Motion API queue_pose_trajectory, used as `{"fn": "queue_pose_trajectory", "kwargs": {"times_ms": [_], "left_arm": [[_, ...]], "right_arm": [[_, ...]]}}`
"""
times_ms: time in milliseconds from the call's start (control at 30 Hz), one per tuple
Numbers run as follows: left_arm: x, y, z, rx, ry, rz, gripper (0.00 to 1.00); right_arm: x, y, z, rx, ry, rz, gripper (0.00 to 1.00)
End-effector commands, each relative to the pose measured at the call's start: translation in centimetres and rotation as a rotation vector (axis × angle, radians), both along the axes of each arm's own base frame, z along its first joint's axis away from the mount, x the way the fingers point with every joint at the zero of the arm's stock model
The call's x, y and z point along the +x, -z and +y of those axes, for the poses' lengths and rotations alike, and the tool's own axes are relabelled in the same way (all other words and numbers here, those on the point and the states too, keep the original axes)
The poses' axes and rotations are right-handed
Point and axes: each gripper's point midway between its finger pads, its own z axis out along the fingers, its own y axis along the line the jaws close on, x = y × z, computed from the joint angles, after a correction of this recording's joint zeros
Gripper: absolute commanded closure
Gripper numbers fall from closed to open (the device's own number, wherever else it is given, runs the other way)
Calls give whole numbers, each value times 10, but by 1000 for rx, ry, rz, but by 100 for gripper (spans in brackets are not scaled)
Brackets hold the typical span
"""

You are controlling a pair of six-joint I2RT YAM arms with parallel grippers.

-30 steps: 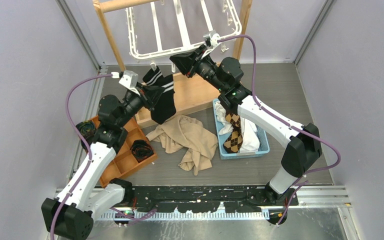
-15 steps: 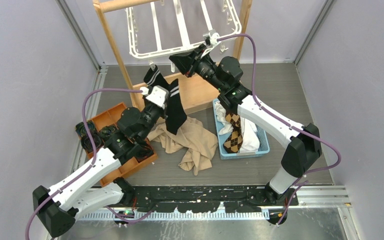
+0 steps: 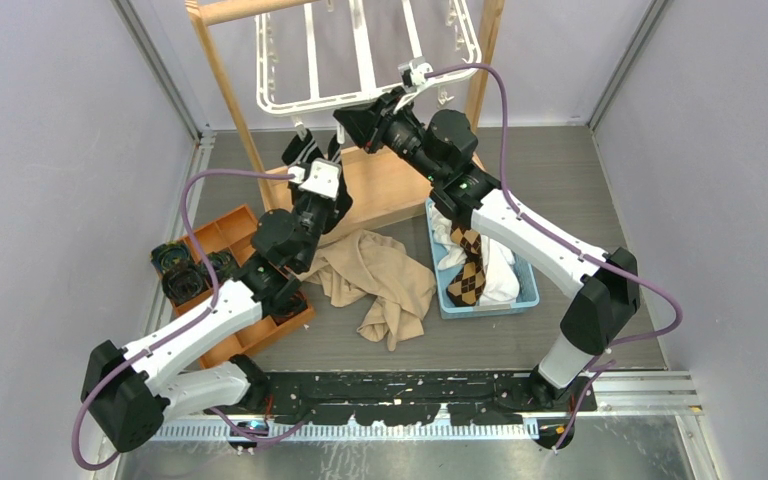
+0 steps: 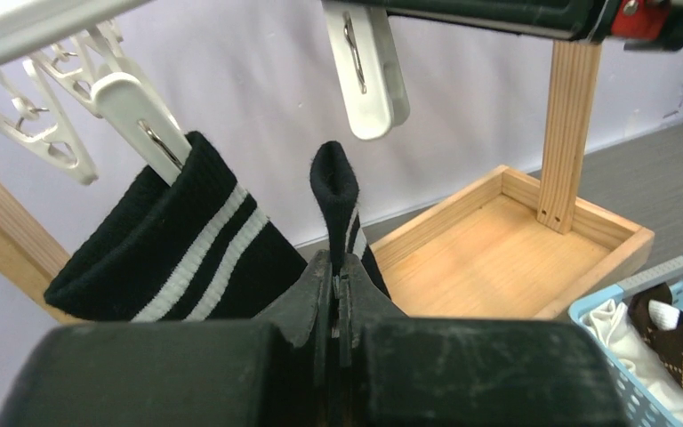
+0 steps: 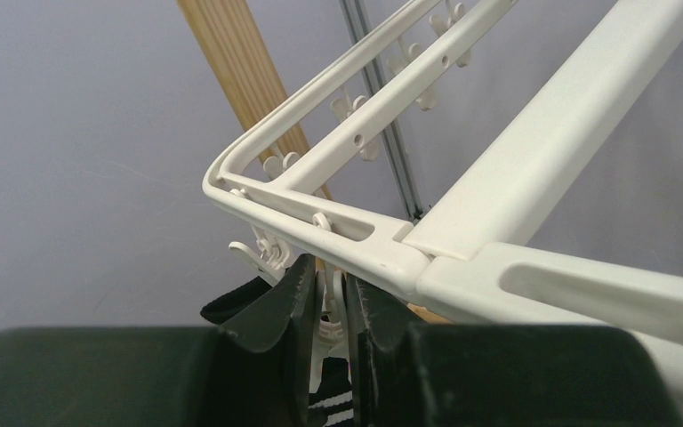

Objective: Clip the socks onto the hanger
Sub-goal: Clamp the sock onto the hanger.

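Left arm point(image 3: 190, 335) and right arm point(image 3: 540, 245): white links, black joint housings. Purple cable point(image 3: 505, 110) loops along each to the wrist. Green LED point(image 3: 463, 184) on both forearms. Jaws matte black, scuffed.

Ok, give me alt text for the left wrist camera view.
The left gripper, shut on a black white-striped sock cuff, holds it up just below a hanging white clip. At left, a second clip already grips another striped sock; a wooden tray and blue basket lie at right.
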Motion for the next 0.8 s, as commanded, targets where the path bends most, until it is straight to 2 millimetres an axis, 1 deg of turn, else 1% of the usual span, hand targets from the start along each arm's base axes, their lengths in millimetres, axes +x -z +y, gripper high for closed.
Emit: {"fn": "queue_pose_trajectory", "kwargs": {"times_ms": [0, 200, 267, 500, 767], "left_arm": [[-2, -32, 7, -124, -28, -93, 100], [-2, -30, 5, -136, -17, -93, 100], [-3, -27, 2, -135, -1, -90, 100], [-6, -18, -5, -138, 44, -77, 100], [-5, -19, -6, -142, 49, -76, 100]], "right_arm": [[4, -10, 2, -1, 51, -1, 90], [8, -8, 6, -10, 82, 19, 90], [11, -9, 4, -4, 114, 26, 90], [13, -6, 5, -6, 142, 41, 90], [17, 1, 3, -27, 175, 60, 90]]}}
